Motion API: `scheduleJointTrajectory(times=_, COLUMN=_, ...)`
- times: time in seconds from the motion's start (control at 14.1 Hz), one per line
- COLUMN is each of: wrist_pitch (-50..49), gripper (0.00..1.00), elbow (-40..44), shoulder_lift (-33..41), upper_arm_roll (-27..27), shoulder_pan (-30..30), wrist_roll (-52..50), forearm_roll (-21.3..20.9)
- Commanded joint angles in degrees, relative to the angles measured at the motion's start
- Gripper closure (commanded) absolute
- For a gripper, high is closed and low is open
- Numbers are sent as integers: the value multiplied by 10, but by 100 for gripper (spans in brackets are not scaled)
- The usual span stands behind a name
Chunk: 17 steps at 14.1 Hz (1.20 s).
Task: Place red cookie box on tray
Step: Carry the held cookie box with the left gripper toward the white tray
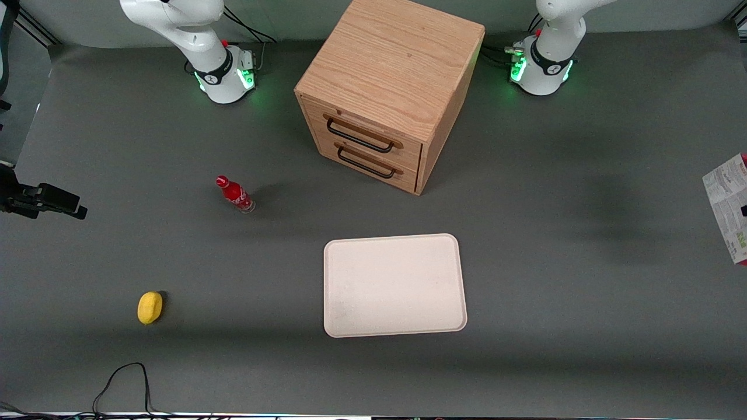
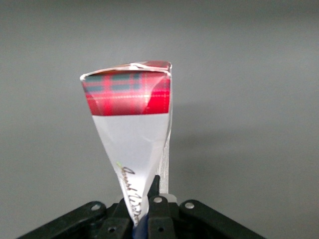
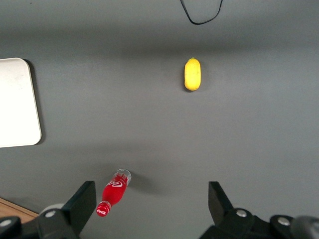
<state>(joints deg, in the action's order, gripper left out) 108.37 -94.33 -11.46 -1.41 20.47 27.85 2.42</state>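
The flat red-tartan-and-white cardboard cookie box [image 2: 130,134] hangs edge-on in the end effector [image 2: 147,211], whose black fingers [image 2: 158,208] are clamped on the carton's white middle, with the tartan end sticking out away from the wrist over bare grey tabletop [image 2: 249,99]. From the front, only a slice of the box's printed white-grey face [image 1: 729,204] shows at the working arm's end of the picture, tilted and cut off by the edge; the end effector itself is out of that view. This carton looks light and thin, and its pinched middle looks narrowed between the pads, so I'd judge it crushable and liable to swivel, though the grip sits near the middle, not at one end. The cream-white rectangular tray with rounded corners [image 1: 394,286] lies well away from the end effector, toward the middle of the tabletop, bare. How much of the box is gripped is hard to tell. The carton's full length and far end are unseen from the front, and its height above the tabletop cannot be judged.
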Motion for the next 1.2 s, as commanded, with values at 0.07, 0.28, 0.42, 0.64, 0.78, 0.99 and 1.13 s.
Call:
scheduleJointTrajectory(times=0.07, wrist_pitch=-42, gripper=100, elbow=70, shoulder_lift=-9, upper_arm_roll=-58, shoulder_pan=-42, wrist_roll=-93, forearm_roll=-8)
scheduleJointTrajectory(times=0.28, wrist_pitch=-76, gripper=100, elbow=130, shoulder_lift=-36, upper_arm_roll=-99, shoulder_pan=-104, wrist_roll=-209, forearm_roll=-59)
scheduleJointTrajectory(times=0.42, wrist_pitch=-113, gripper=100, elbow=191, shoulder_lift=-75, upper_arm_roll=-109, shoulder_pan=-160, wrist_roll=-290, forearm_roll=-65)
scheduleJointTrajectory(times=0.64, wrist_pitch=-142, gripper=100, elbow=300, shoulder_lift=-160, upper_arm_roll=-109, shoulder_pan=-241, wrist_roll=-320, forearm_roll=-83)
scheduleJointTrajectory(times=0.78, wrist_pitch=-144, gripper=100, elbow=352, shoulder_lift=-214, upper_arm_roll=-108, shoulder_pan=-281, wrist_roll=-383, forearm_roll=-83)
scheduleJointTrajectory(times=0.99, wrist_pitch=-133, gripper=100, elbow=398, shoulder_lift=-285, upper_arm_roll=-104, shoulder_pan=-334, wrist_roll=-438, forearm_roll=-89)
scheduleJointTrajectory(times=1.13, wrist_pitch=-109, gripper=100, elbow=399, shoulder_lift=-318, upper_arm_roll=-103, shoulder_pan=-359, wrist_roll=-475, forearm_roll=-96)
